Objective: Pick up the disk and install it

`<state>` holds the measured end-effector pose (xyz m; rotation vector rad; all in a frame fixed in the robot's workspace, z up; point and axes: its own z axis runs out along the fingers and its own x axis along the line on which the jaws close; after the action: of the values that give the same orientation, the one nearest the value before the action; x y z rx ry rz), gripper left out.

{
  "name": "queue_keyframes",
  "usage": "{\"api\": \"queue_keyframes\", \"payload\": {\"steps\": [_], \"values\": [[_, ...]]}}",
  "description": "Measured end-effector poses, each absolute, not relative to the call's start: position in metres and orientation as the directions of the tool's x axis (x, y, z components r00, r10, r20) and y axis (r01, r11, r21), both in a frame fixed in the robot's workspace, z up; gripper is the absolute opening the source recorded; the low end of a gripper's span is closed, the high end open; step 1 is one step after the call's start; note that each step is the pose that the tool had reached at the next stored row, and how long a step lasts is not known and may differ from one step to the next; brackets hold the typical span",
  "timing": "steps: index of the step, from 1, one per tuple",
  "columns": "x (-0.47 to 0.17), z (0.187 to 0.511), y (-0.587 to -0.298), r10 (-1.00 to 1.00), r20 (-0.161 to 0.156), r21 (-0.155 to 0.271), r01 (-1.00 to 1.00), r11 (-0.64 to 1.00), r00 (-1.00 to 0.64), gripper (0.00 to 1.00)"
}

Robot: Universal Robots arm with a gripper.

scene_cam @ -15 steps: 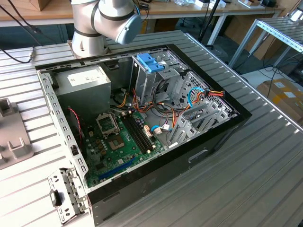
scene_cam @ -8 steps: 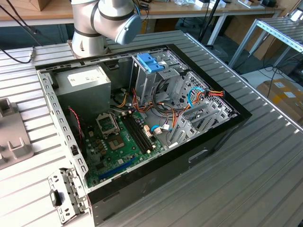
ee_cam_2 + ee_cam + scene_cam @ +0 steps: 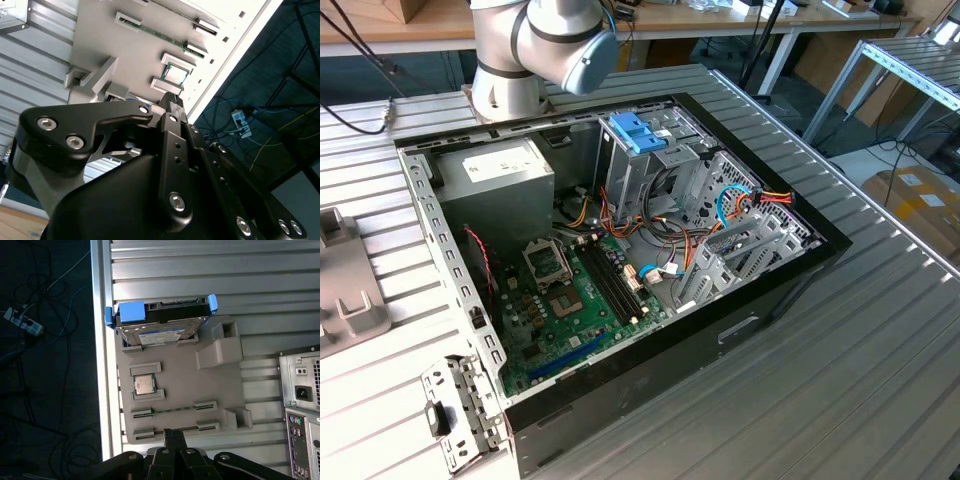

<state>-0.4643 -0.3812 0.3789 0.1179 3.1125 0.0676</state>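
The disk (image 3: 160, 329) stands on edge at one end of a grey holder tray (image 3: 210, 390), its white and blue label facing sideways and light-blue rails along its sides. In the first wrist view my gripper (image 3: 173, 436) hovers above the tray's opposite end, well apart from the disk, its fingers shut together with nothing between them. The second wrist view shows the same gripper (image 3: 172, 100) over the tray (image 3: 115, 45). In the exterior view the open computer case (image 3: 780, 290) lies on the slatted table, with its metal drive cage (image 3: 665, 175) at the back.
A processor chip (image 3: 144, 385) and a memory stick (image 3: 172, 410) also sit in the tray. The tray lies close to the table's edge (image 3: 101, 365), with floor and cables beyond it. The power-supply box (image 3: 495, 175) fills a case corner. The arm's base (image 3: 510, 80) stands behind the case.
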Motion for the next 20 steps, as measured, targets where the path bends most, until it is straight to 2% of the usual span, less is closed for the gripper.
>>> {"api": "queue_keyframes", "payload": {"steps": [20], "values": [[-0.464,0.371,-0.353,0.076,-0.024,0.044,0.075,0.996,-0.997,0.11]]}}
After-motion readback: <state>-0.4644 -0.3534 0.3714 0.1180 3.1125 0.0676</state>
